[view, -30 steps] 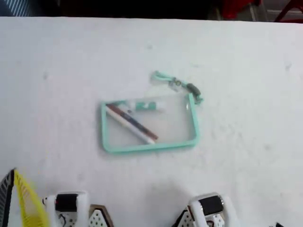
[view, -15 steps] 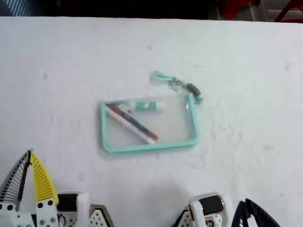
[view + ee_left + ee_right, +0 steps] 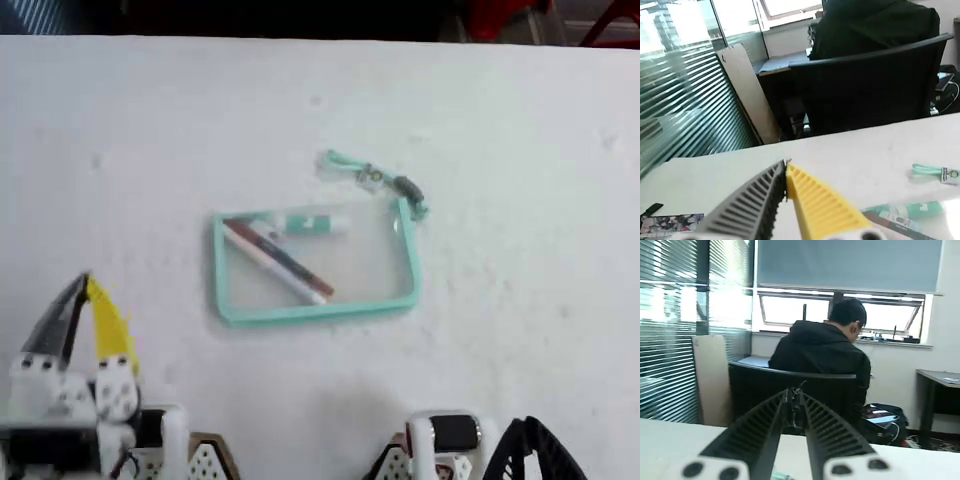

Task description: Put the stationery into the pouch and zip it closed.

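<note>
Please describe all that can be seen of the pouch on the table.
The pouch is a flat rectangle with rounded corners, of clear plastic as it looks, with a mint-green border. It lies flat near the middle of the white table. A green strap with a small clasp runs from its far right corner. Through the clear side show a white pen, lying slantwise, and a green-and-white tube along the far edge. Whether the zip is shut cannot be told.

In the high view the left gripper (image 3: 86,282) is carried up from the 7 o'clock corner toward 1 o'clock, and its closed tips are brought nearer the pouch (image 3: 313,313). The right gripper (image 3: 530,428) is raised into sight at 5 o'clock.
</note>
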`<move>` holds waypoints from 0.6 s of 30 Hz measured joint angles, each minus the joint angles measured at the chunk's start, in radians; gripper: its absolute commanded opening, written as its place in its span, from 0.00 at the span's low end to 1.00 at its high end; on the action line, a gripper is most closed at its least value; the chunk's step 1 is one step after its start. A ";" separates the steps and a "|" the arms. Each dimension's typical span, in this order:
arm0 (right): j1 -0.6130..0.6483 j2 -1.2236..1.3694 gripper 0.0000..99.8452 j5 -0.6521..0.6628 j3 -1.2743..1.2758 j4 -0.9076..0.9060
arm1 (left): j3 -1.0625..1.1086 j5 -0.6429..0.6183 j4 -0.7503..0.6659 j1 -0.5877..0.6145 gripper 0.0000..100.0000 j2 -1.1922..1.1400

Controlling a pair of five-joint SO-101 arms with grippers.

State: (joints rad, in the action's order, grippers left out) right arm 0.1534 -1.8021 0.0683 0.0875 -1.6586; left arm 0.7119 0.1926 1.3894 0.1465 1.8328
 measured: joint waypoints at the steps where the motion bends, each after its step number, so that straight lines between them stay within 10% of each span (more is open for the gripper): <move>1: 0.029 -0.002 0.02 0.011 0.023 0.000 | 0.058 0.000 -0.035 0.000 0.02 0.000; 18: 0.061 0.002 0.02 0.167 0.703 0.377 | 0.819 0.083 -0.446 0.000 0.02 -0.005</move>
State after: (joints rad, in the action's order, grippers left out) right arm 0.2148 -1.8006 0.2355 0.7902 -1.2812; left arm 1.5313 0.2754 0.9429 0.1465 1.8282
